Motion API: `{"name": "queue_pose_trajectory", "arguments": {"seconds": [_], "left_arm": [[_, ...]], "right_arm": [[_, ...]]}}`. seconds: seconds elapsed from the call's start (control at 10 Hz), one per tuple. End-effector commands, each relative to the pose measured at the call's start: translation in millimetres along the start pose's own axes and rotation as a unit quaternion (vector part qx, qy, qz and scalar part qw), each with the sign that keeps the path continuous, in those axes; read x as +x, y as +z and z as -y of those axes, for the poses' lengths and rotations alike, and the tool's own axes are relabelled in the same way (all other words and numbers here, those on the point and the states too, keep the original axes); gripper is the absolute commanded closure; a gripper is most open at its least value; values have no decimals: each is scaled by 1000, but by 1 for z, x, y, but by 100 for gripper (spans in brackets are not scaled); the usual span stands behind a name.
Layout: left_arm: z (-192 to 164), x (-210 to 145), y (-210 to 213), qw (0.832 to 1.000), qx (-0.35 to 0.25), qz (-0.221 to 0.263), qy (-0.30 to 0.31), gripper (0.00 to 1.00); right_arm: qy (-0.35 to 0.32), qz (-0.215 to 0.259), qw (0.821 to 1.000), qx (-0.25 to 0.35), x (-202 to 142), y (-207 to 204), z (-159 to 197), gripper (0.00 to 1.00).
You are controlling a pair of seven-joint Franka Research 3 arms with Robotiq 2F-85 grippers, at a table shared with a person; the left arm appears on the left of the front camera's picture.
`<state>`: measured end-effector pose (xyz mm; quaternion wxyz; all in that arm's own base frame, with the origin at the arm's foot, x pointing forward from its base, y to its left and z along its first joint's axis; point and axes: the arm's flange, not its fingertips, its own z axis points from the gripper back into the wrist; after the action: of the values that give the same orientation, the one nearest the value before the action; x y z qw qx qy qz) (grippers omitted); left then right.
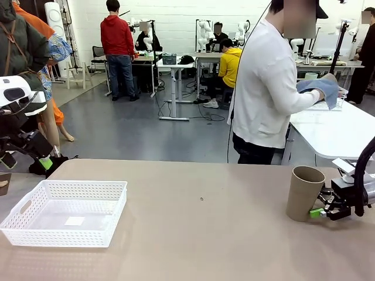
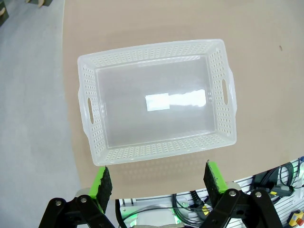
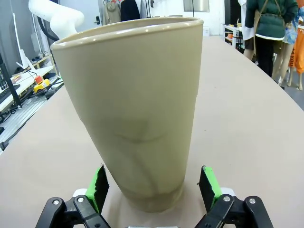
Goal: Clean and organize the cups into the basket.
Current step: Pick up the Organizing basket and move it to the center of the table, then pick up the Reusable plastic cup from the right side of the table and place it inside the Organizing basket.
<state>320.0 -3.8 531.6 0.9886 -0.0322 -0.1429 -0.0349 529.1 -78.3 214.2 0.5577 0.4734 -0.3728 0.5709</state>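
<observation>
A tan-brown cup [image 1: 304, 192] stands upright on the table at the right. My right gripper [image 1: 321, 206] sits low beside it. In the right wrist view the cup [image 3: 137, 104] rises between the open gripper's [image 3: 154, 186] green pads [image 3: 100, 186], which flank its base with small gaps. The white lattice basket [image 1: 88, 186] lies empty at the table's left, with a white label on its floor. My left gripper [image 1: 29, 155] hangs above and left of it. From the left wrist, the basket [image 2: 152, 48] lies below the open left gripper [image 2: 159, 183], which holds nothing.
A person in a white top [image 1: 266, 88] stands at the far side, turned toward a white side table [image 1: 334, 132], with a blue cloth [image 1: 321, 88] in the hands. The tan table [image 1: 199, 234] spreads between basket and cup.
</observation>
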Motion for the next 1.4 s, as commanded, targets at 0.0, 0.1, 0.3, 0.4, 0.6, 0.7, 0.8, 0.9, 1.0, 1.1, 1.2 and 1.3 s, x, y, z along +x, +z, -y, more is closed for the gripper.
{"name": "queue_pose_trajectory", "arguments": {"seconds": [0.0, 0.1, 0.3, 0.4, 0.6, 0.7, 0.8, 0.9, 1.0, 1.1, 1.2, 1.3], "left_arm": [[-1, 4, 17, 999, -12, 38, -33, 0], [-13, 8, 22, 999, -15, 33, -35, 0], [-49, 17, 15, 999, -5, 14, -39, 0], [-64, 19, 7, 999, 9, 7, -43, 0], [-87, 22, -13, 998, 23, -16, -51, 0], [-95, 23, -24, 998, 23, -25, -51, 0], [-102, 24, -34, 998, 21, -33, -51, 0], [-107, 24, -44, 998, 19, -38, -47, 0], [-113, 24, -57, 998, 20, -50, -36, 0], [-117, 25, -67, 998, 23, -53, -29, 0], [-121, 25, -78, 998, 33, -56, -24, 0], [-123, 24, -88, 997, 38, -65, -25, 0]], "right_arm": [[-2, -1, 1000, 23, -3, -12, 8, 0], [-6, 7, 1000, 30, -2, -19, 15, 0], [-15, 29, 999, 37, -1, -26, 22, 0], [-14, 31, 999, 36, -1, -28, 24, 0], [-20, 33, 999, 34, -2, -35, 28, 0], [-23, 33, 999, 36, -3, -38, 29, 0], [-24, 31, 999, 38, -3, -40, 30, 0], [-22, 29, 999, 38, -3, -41, 29, 0], [-20, 26, 999, 39, -3, -42, 28, 0], [-21, 26, 999, 39, -4, -41, 28, 0], [-22, 25, 999, 38, -4, -40, 29, 0], [-22, 25, 999, 38, -4, -40, 28, 0]]}}
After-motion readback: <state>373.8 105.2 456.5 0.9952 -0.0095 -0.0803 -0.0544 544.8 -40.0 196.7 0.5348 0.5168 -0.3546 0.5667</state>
